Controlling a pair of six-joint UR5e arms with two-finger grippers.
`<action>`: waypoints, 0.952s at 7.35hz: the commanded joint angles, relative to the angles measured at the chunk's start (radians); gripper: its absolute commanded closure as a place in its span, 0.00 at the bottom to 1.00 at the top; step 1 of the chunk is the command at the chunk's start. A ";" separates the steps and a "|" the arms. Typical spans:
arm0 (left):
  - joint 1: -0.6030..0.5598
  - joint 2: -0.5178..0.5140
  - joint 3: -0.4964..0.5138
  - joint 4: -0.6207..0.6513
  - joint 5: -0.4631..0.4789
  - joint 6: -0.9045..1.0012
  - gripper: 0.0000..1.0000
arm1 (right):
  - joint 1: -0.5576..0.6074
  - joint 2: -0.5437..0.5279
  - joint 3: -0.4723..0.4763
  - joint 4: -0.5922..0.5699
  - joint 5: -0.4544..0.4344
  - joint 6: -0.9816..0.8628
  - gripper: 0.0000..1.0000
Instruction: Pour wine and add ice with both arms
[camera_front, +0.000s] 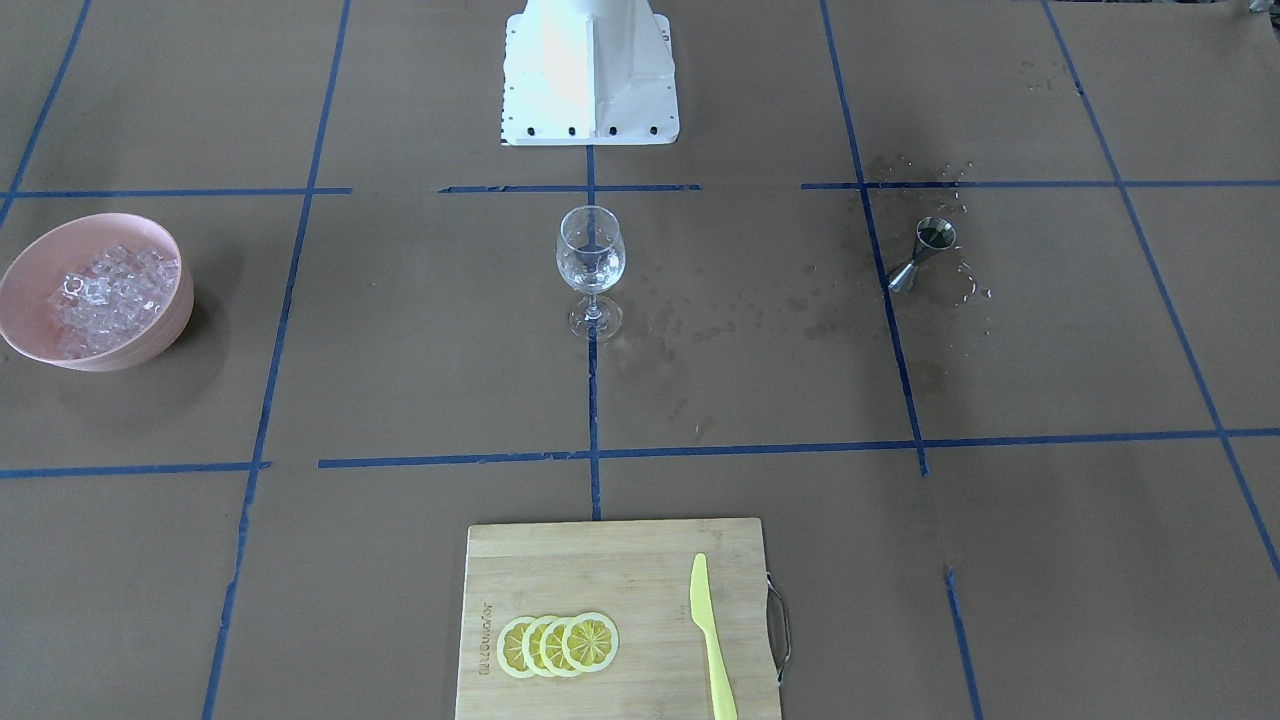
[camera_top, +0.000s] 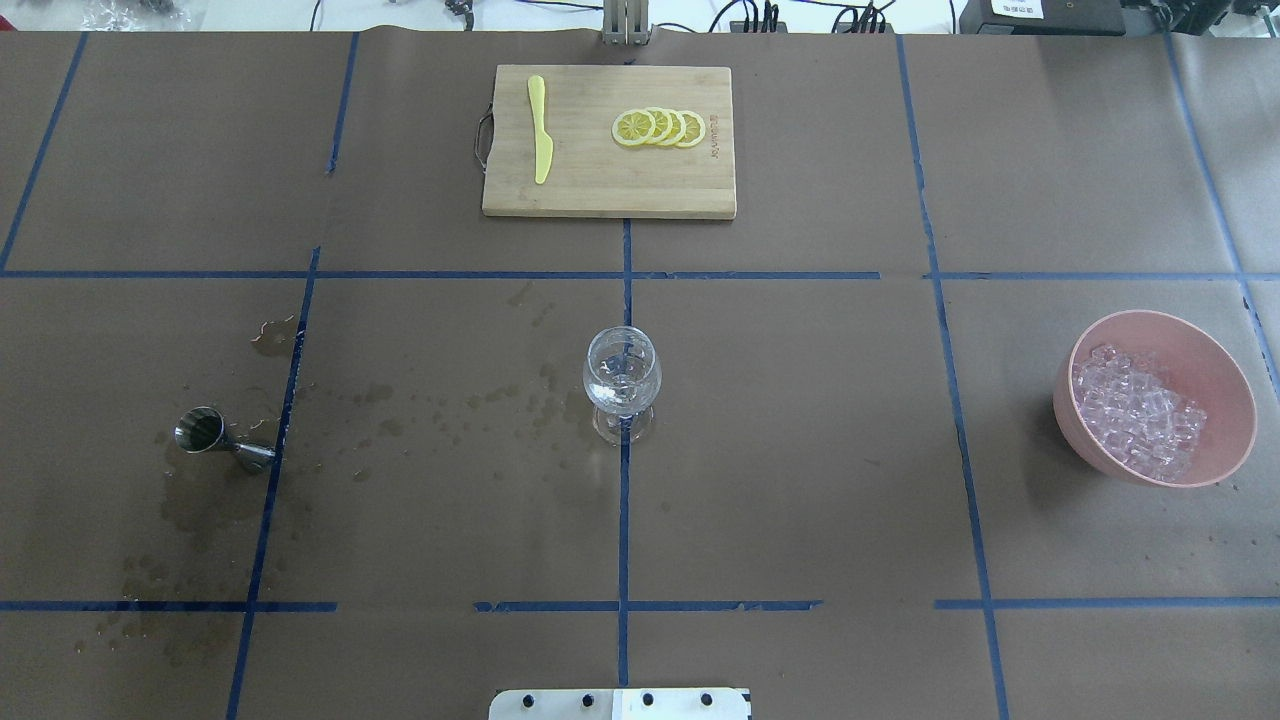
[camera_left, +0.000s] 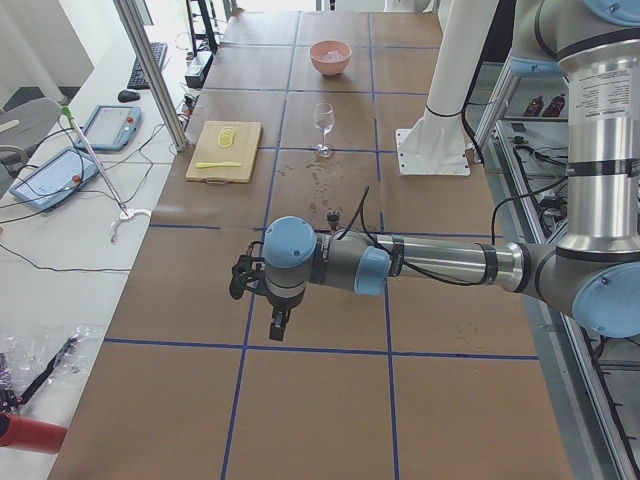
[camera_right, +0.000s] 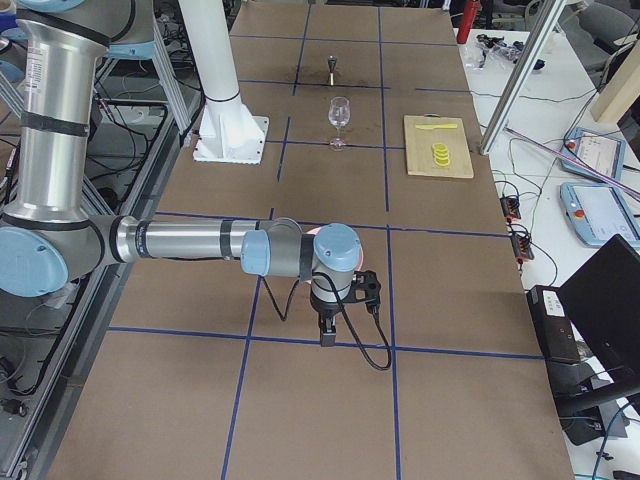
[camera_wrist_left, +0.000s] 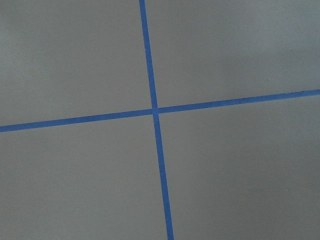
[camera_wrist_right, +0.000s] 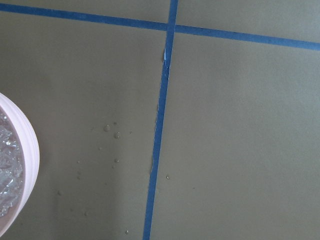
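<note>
On my overhead feed, the metal measuring cup (camera_top: 222, 441) stands far left among wet stains. The wine glass (camera_top: 622, 380) is upright at the centre, and the pink bowl (camera_top: 1226, 400) far right holds the heaped ice (camera_top: 1140, 412). The left gripper (camera_left: 278, 330) and right gripper (camera_right: 326, 338) hang fingers-down over bare table, and they show only on the side cameras. I cannot tell whether either is released or clenched, though the right wrist camera catches the bowl's edge.
</note>
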 joint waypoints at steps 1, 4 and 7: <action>0.000 -0.006 -0.003 0.000 0.006 0.003 0.00 | 0.000 0.000 0.000 0.000 0.002 0.000 0.00; 0.000 -0.008 -0.009 0.000 0.006 0.003 0.00 | 0.000 -0.003 0.011 -0.002 0.008 0.000 0.00; 0.002 -0.014 -0.007 -0.002 0.006 -0.002 0.00 | 0.000 0.012 0.069 -0.002 0.007 0.014 0.00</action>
